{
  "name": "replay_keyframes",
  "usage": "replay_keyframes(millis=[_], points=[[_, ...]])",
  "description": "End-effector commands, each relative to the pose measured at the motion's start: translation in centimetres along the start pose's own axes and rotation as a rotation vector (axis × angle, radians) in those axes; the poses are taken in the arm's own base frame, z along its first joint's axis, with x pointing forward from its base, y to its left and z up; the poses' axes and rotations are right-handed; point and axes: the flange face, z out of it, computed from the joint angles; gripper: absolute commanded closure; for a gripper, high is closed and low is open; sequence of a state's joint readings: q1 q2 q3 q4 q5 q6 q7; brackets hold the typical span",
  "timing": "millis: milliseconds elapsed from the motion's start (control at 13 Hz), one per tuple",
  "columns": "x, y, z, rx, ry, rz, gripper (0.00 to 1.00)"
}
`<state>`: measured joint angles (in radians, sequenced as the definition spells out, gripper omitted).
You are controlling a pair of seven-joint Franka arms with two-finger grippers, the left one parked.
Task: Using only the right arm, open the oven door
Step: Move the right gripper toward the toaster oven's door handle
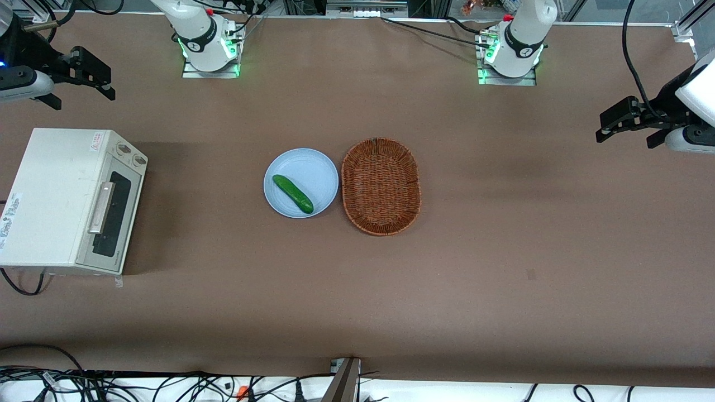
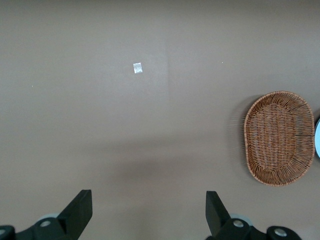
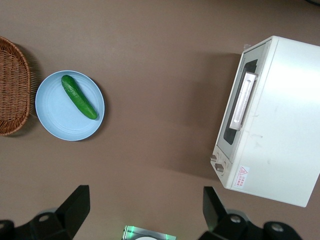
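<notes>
Right arm (image 1: 22,72) held high at the working arm's end of the table, wrist turned so its black gripper (image 1: 92,72) points straight down at the table. Gripper hangs in the air, farther from the front camera than the toaster oven (image 1: 56,195), touching nothing. Wrist view: the two fingers (image 3: 75,205) stand spread wide with bare brown table (image 1: 503,279) between them.

Toaster oven: cream box, sitting flat at the working arm's end. Oven door (image 1: 109,220) is shut, flush with the body. Beige-grey panel, dark glass window, silver bar handle (image 1: 100,207) running along the upper edge of the door. Two round knobs (image 1: 131,154) sit in a strip beside the door, on the end farther from the front camera. A red-and-white sticker (image 1: 96,140) near that corner of the top.

In front of the door, well apart: pale blue plate (image 1: 318,167) carrying a green cucumber (image 1: 292,194) laid diagonally. Oval wicker basket (image 1: 380,186) just beside the plate, toward the parked arm's end.
</notes>
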<state>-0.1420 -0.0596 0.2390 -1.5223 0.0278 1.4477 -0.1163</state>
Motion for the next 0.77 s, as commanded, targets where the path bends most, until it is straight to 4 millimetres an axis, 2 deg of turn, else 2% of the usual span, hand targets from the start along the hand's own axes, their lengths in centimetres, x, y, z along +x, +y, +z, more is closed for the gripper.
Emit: replay_keyframes(millis=[0, 231, 462, 615, 692], points=[[0.0, -0.8, -0.3, -0.021, 0.006, -0.01, 0.0], [0.6, -0.2, 0.1, -0.041, 0.004, -0.02, 0.0], [1.6, 0.6, 2.0, -0.066, -0.028, -0.011, 0.0], [2.1, 1.8, 3.8, -0.059, -0.062, 0.007, 0.0], [2.2, 2.5, 4.0, -0.069, -0.064, 0.015, 0.0]])
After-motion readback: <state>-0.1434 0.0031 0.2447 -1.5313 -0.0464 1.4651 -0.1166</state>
